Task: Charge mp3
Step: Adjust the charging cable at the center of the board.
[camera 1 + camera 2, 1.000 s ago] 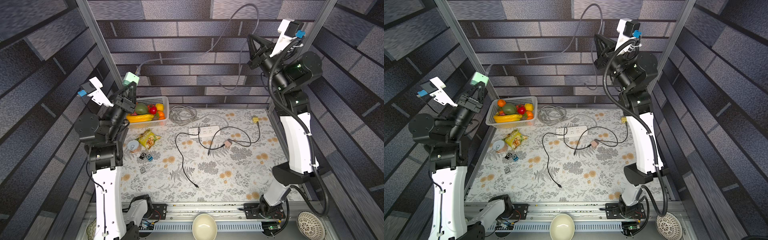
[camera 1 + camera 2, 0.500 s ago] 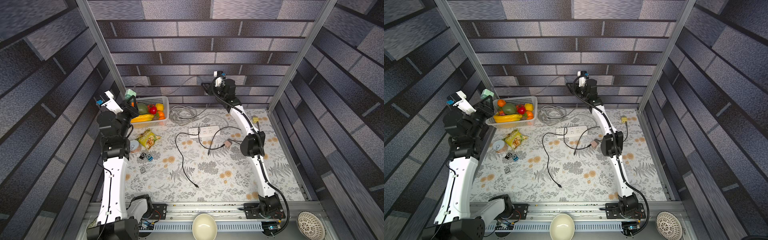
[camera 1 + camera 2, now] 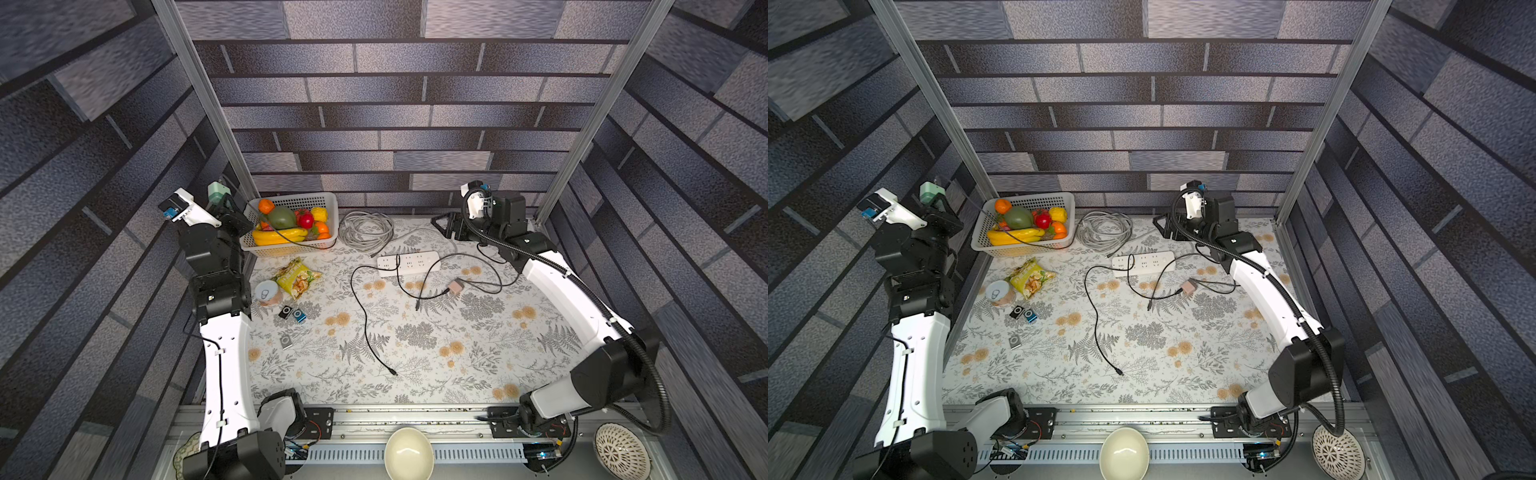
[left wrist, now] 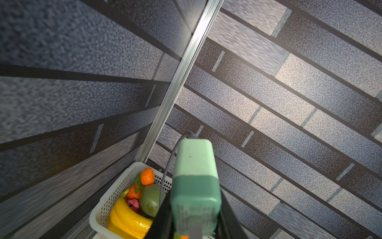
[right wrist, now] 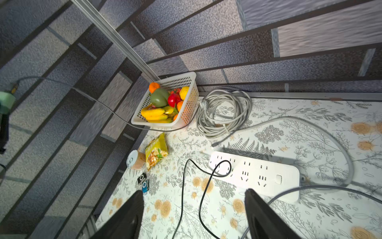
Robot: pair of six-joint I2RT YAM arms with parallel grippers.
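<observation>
Three small mp3 players lie at the table's left: a black one (image 3: 285, 311), a blue one (image 3: 299, 316) beside it, and a grey one (image 3: 286, 341) nearer the front. My left gripper (image 4: 194, 217) is shut on a pale green charger block (image 4: 195, 175), held up by the left wall post; its grey lead drapes over the basket. My right gripper (image 5: 192, 207) hangs open and empty over the back of the table, near the white power strip (image 5: 254, 173). A loose black cable (image 3: 365, 324) and a small pink adapter (image 3: 456, 286) lie mid-table.
A white fruit basket (image 3: 291, 249) stands at the back left beside a coil of grey cable (image 3: 365, 230). A snack bag (image 3: 296, 277) and a can (image 3: 267, 292) lie close to the players. A bowl (image 3: 409, 453) and a white strainer (image 3: 621, 451) sit past the front rail.
Both arms have dropped from high up toward the table. The right gripper has opened and swung low at the back. The left gripper keeps hold of the green block.
</observation>
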